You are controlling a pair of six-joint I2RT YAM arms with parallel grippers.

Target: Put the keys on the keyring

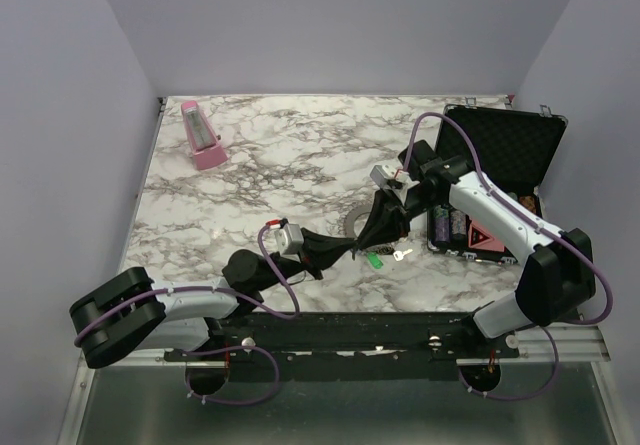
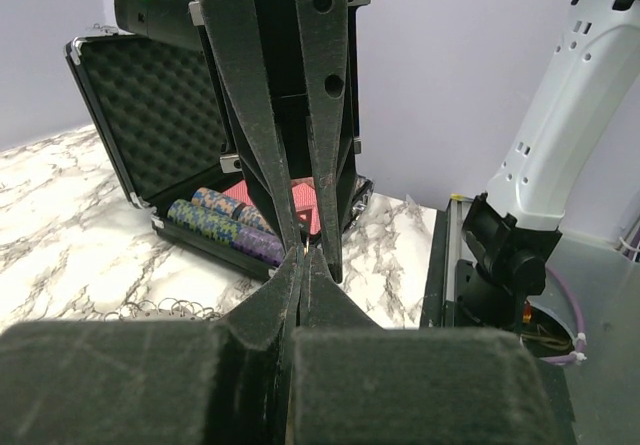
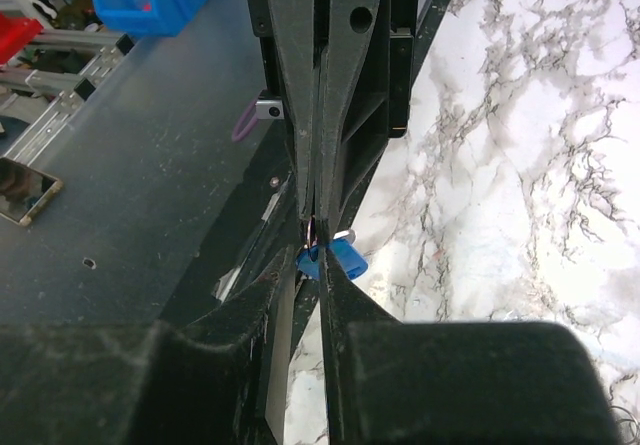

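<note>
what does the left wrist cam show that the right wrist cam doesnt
Only the left wrist: the open case with stacked chips in it, and part of the keyring lying on the table. Only the right wrist: a blue key at the fingertips, and a blue bin off the table. Both: the left gripper and the right gripper meeting tip to tip over the marble table.

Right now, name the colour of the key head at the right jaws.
Key head: blue, clearest in right wrist view.
</note>
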